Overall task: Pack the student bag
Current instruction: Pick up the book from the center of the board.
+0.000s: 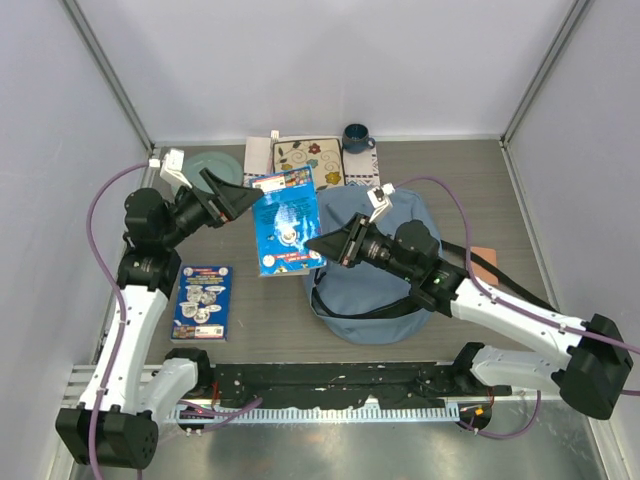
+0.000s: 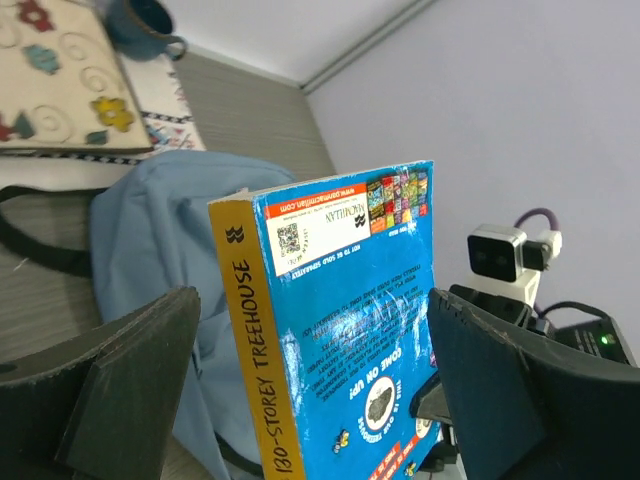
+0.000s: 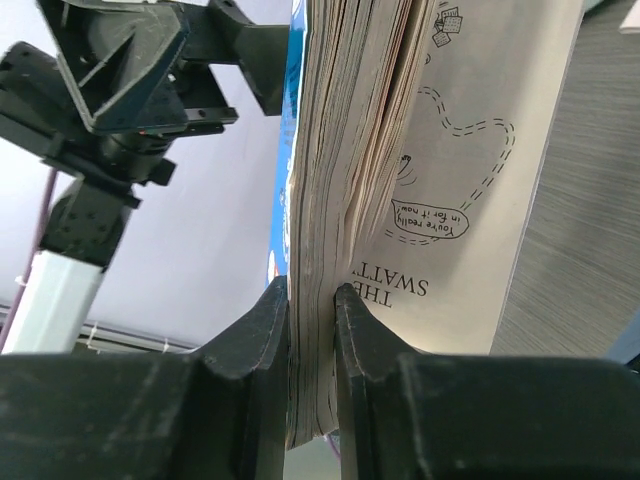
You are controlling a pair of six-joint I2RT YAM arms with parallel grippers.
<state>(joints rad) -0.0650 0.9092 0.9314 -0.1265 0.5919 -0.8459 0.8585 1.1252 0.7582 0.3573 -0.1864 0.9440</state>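
Evidently the packing is at an early stage, with nothing visibly inside the bag yet. Nearest, toward the left edge of the counter (image 1: 270,318), 1 blue book (image 1: 201,300) lies flat, untouched and well apart from both arms. Past it, right of the counter's middle, the light-blue backpack (image 1: 350,315) lies slumped under the right arm. Its mouth can't be made out in any view, so I cannot tell whether it is unzipped. Just left of the backpack, a 2nd blue book (image 1: 285,215) hangs above the counter, pinched at its page edge by the right tool (image 1: 318,243), whose jaws are closed on the pages. The left tool (image 1: 243,203) has its jaws spread wide on either side of that book's spine end, gripping nothing. Along the far edge sit a pale green plate (image 1: 212,167), a patterned cloth mat (image 1: 305,160) and a dark blue mug (image 1: 357,138), none of them in play. My reading: 1 book is in hand and meant for the backpack, and the other waits. Holding open the backpack's mouth is probably the main work left.
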